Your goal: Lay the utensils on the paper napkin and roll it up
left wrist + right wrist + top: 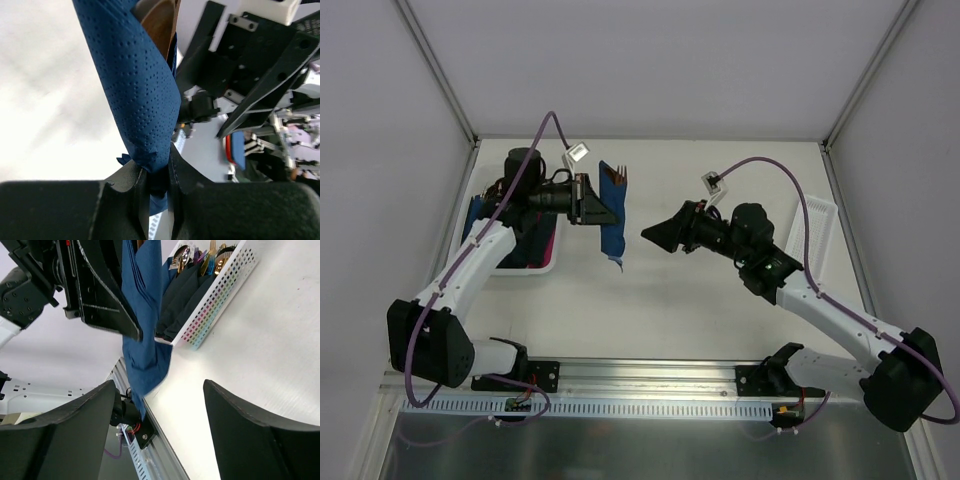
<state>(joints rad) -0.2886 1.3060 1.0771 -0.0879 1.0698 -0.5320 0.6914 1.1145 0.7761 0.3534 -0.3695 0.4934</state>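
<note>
Pinching the rolled paper napkin [140, 85], utensils [161, 25] poking beyond, between the left gripper [159, 172]'s narrowed jaws; holding the right gripper [160, 385]'s jaws wide, roll ahead.

Left tool [156, 176] tight, right tool [160, 412] wide

The paper napkin [145, 100] is deep navy blue, embossed all over with rows of tiny dots, and the utensils [161, 25] showing at its top are shiny gold-bronze. The basket [220, 295] is white, its wall a grid of small square holes tinted pink, green and yellow low down, with dark navy napkins [182, 295] and a magenta-pink napkin [548, 252] inside. The left arm [480, 255] and right arm [830, 310] are white with black joints, the left gripper [157, 190] and right gripper [650, 234] black, the cable [760, 159] purple, the table [700, 310] off-white.
</note>
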